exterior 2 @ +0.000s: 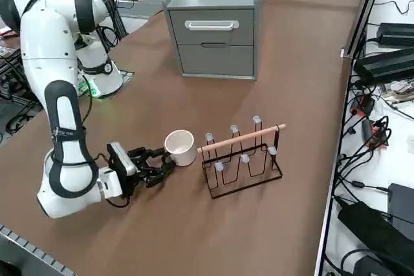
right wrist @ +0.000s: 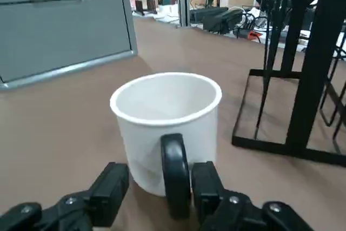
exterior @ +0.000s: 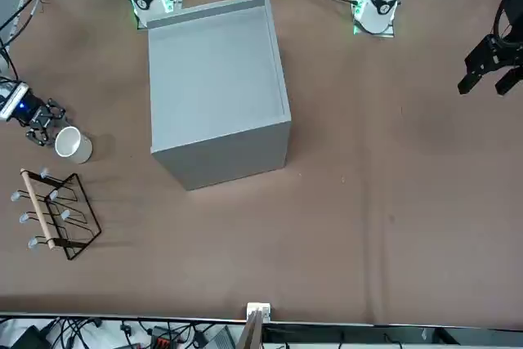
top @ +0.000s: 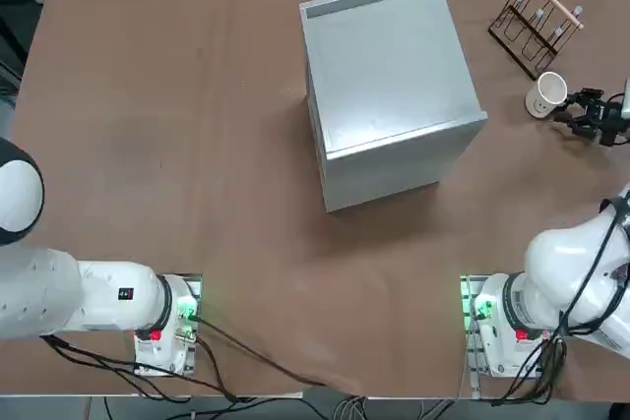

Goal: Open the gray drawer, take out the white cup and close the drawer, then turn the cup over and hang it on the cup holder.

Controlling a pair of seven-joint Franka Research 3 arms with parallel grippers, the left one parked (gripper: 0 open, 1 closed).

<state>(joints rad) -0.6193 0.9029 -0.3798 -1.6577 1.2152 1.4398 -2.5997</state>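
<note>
The right end effector (exterior 2: 157, 163) sits low over the bench (exterior 2: 194, 237), its fingers (right wrist: 111, 185) spread on either side of the cup's dark handle; whether they actually press on it cannot be told, and the gap between them looks partly open. The cup (exterior 2: 180, 147) stands upright on the bench directly in front of the end effector, mouth up, handle turned toward it. Just beyond the cup stands the holder (exterior 2: 242, 156), its wooden bar level and white-tipped pegs upright. Well apart from the end effector, across the bench, the drawer (exterior 2: 212, 27) is closed in the gray cabinet (top: 389, 86).
</note>
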